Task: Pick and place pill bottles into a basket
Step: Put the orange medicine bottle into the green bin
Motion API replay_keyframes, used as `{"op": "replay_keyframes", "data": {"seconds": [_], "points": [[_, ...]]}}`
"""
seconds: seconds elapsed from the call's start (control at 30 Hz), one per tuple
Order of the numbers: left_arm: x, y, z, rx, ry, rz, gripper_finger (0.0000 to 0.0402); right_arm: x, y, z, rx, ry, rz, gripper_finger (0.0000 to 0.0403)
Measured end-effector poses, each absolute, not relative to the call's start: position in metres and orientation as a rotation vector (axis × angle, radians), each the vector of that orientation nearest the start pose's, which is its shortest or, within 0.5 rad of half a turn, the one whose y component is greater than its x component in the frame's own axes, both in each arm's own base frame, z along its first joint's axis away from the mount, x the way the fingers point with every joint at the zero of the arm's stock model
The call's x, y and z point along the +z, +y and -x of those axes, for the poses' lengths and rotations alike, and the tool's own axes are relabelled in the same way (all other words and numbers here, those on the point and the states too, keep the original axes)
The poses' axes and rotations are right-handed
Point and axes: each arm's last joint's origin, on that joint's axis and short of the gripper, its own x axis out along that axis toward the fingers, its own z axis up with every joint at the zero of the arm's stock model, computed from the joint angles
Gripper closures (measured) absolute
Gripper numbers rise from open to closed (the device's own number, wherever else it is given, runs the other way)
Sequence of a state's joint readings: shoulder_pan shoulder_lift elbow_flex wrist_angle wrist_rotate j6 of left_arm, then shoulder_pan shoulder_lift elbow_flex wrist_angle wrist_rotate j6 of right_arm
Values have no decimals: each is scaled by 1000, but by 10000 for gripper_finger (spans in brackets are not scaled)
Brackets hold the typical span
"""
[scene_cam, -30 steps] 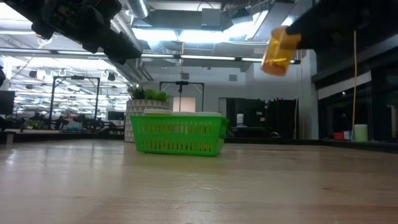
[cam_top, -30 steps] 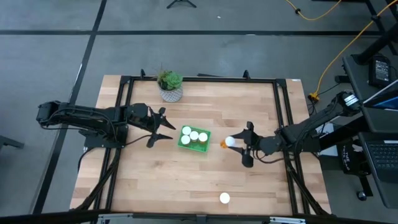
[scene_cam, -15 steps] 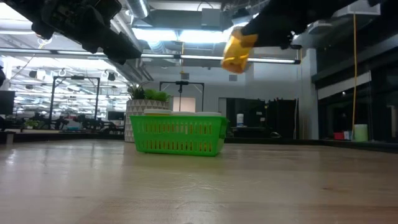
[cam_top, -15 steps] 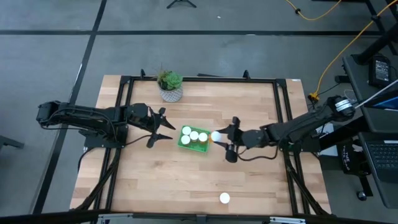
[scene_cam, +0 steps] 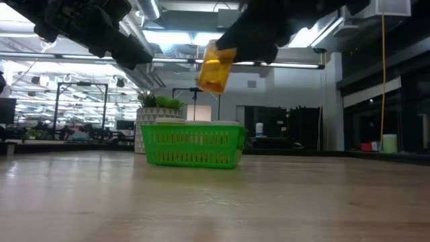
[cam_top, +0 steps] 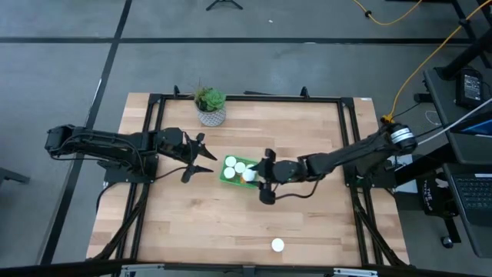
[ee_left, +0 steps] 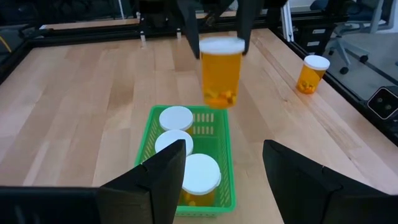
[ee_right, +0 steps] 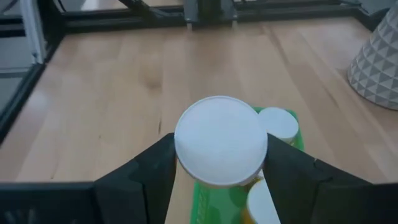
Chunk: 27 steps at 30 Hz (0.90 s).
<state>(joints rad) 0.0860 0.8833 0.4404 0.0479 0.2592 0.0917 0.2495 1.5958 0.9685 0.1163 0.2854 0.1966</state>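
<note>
The green basket (cam_top: 224, 177) (scene_cam: 191, 145) stands mid-table with other white-capped pill bottles (ee_left: 176, 117) upright inside. My right gripper (cam_top: 261, 175) (ee_right: 221, 146) reaches in from the table's right, shut on an orange pill bottle (scene_cam: 216, 67) (ee_left: 221, 71) that hangs above the basket's right end. Just left of the basket, my left gripper (cam_top: 201, 156) (ee_left: 217, 180) hovers open, nothing between its fingers. One more pill bottle (cam_top: 277, 245) (ee_left: 313, 73) stands on its base near the table's front edge. My right gripper pinches the bottle at its top, one finger on each side of the white cap (ee_left: 219, 45). The fingers (ee_right: 146, 177) come from the table's right, slanting downward. The bottle hangs below them, slightly tilted, clear of the basket and the bottles in it.
A potted plant (cam_top: 210, 106) (ee_right: 379, 56) stands at the far edge behind the basket. A black metal frame (cam_top: 350, 138) runs around the tabletop. Bare wood lies in front of the basket and to its right.
My right gripper has travelled toward the table's left with the bottle, from well right of the basket to above its right end. The bottle has stayed lifted at about the same height.
</note>
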Motion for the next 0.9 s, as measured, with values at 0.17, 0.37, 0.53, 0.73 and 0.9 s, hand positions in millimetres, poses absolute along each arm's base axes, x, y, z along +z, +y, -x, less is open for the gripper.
{"op": "replay_keyframes", "data": {"seconds": [0.17, 0.37, 0.53, 0.73, 0.9], "points": [[219, 9, -188, -189, 390, -21, 192, 219, 77, -348, -94, 525, -52, 191], [217, 9, -187, -194, 406, -43, 192, 211, 80, -357, -87, 550, -55, 191], [217, 9, -187, -194, 406, -44, 192, 205, 78, -358, -100, 577, -96, 191], [217, 9, -187, -194, 408, -43, 192, 205, 73, -359, -113, 577, -101, 191], [217, 9, -187, -194, 408, -43, 192, 203, 68, -360, -129, 585, -106, 191]]}}
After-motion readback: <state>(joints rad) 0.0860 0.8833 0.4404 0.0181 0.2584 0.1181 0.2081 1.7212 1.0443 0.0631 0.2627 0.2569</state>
